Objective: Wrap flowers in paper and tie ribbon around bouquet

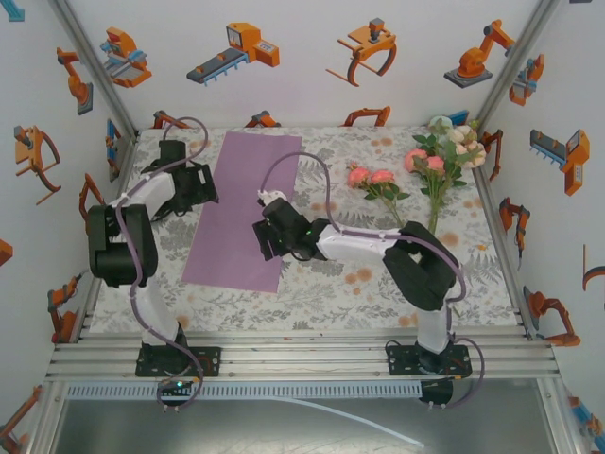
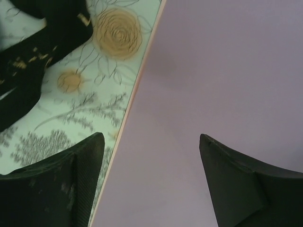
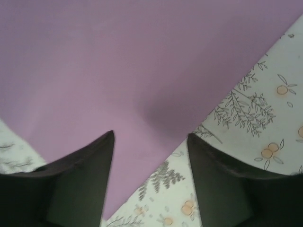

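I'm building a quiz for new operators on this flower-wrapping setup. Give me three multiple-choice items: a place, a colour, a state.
1. Colour of the upward face of the paper? A lilac-purple; B yellow; C black.
2. Where do the flowers lie? A on the paper; B on the table, right of the paper; C on the floor.
3. How is the paper? A rolled into a cone; B spread flat; C crumpled.
Answers: 1 A, the sheet shows purple; 2 B, the blooms rest on the patterned tabletop, apart from the sheet; 3 B, it lies unfolded.
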`<state>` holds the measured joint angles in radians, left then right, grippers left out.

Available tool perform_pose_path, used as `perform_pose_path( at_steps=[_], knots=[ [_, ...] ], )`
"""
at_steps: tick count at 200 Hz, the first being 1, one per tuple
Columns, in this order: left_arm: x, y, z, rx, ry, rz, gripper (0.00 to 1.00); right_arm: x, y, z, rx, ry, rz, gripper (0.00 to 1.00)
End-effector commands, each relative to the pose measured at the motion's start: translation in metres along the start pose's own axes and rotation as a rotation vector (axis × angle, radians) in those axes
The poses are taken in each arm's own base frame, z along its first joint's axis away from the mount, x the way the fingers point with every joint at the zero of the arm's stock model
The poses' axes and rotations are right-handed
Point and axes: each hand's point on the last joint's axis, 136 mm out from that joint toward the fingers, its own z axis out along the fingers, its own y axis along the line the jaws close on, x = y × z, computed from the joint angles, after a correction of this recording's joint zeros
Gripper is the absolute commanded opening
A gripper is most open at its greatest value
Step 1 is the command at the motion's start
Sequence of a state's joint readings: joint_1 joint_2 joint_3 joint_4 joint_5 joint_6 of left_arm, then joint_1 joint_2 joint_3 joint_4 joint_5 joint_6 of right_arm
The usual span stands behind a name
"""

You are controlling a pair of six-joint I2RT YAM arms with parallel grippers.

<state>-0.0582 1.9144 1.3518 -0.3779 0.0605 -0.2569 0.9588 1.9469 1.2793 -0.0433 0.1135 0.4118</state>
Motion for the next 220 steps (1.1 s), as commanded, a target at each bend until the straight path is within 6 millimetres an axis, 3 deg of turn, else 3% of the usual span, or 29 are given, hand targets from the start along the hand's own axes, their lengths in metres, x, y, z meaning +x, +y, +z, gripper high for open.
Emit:
perform_pose_path(
  at_steps=[1,73,160,181,220],
  knots=[
    [-0.012,-0.008,0.007,0.030,-0.010,0.054,0.72,-0.014,-0.005,0.010,0.050,-0.045,-0.012,0.50],
    [-0.020,-0.011,0.033,0.030,0.065,0.065,0.56,0.009,-0.013,0.025,0.075,0.009,-0.036,0.35],
    [-0.010,-0.007,0.045,0.012,0.150,0.058,0.47,0.016,-0.013,0.029,0.069,0.031,-0.040,0.32],
    [-0.010,-0.008,0.044,0.017,0.151,0.059,0.42,0.016,-0.012,0.029,0.067,0.030,-0.038,0.32],
    [-0.011,-0.013,0.040,0.042,0.146,0.052,0.40,0.018,-0.013,0.031,0.068,0.035,-0.039,0.32]
  ],
)
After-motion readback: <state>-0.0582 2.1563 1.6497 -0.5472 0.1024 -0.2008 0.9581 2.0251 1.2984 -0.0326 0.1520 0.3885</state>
